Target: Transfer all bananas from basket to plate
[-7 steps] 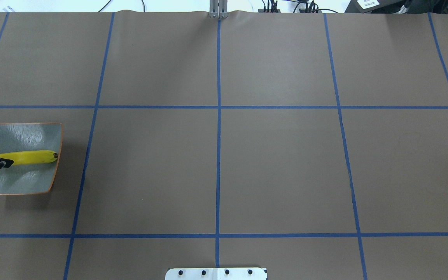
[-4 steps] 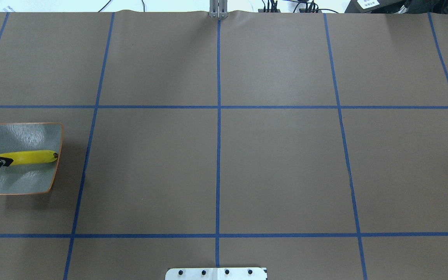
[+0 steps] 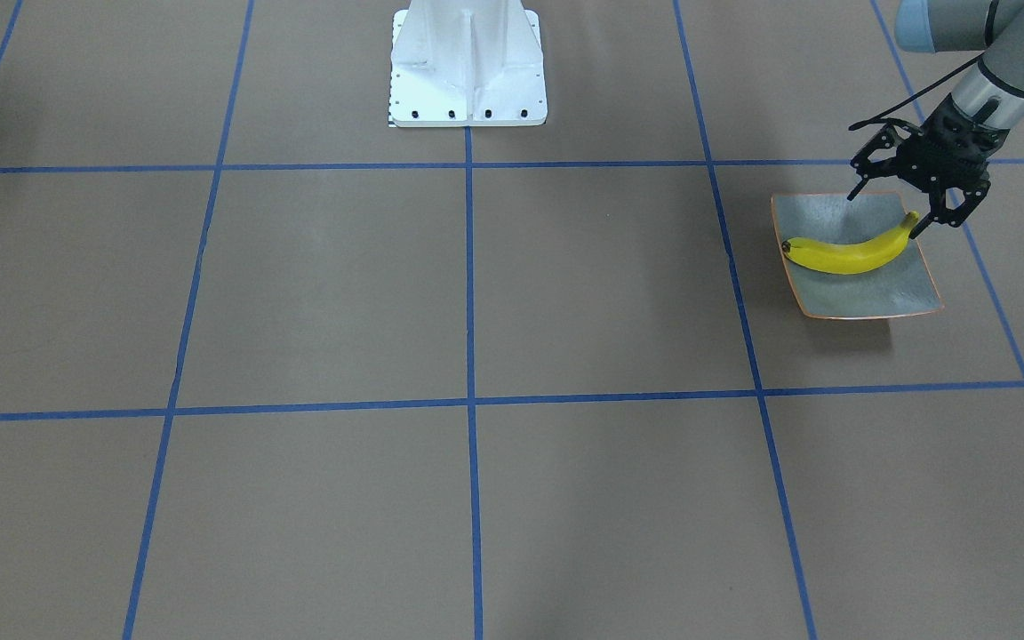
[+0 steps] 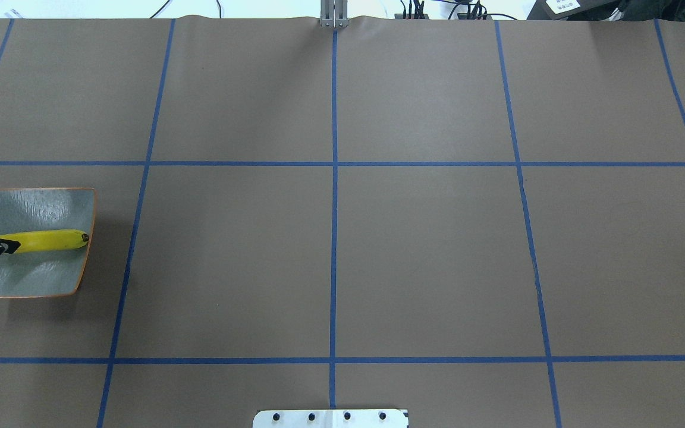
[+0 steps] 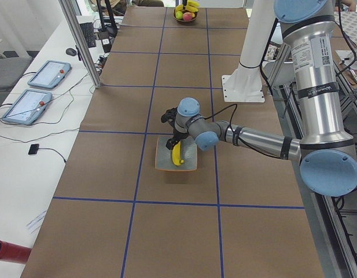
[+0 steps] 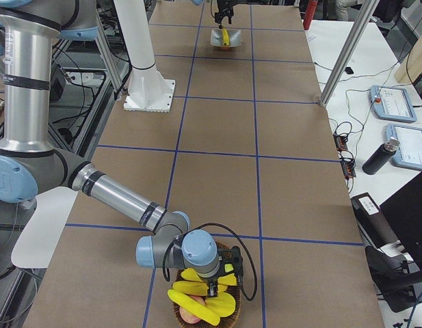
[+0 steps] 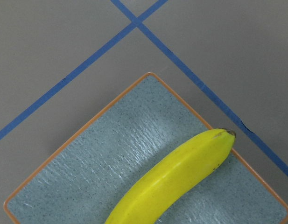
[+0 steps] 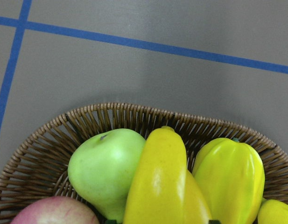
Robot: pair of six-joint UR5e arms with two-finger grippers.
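One yellow banana lies across the square grey-green plate, dark tip toward the table's middle. My left gripper is open just above the banana's stem end, with one finger on each side, and it does not hold the banana. The left wrist view looks down on this banana and the plate. At the table's other end my right gripper is down in the wicker basket among more bananas. It is mostly open; I cannot tell whether it is closing. A banana shows in the right wrist view.
The basket also holds a green apple, a reddish apple and a ribbed yellow fruit. The white robot base stands mid-table. Blue tape lines cross the brown table between plate and basket.
My left gripper has barely moved. The banana and the plate have stayed put.
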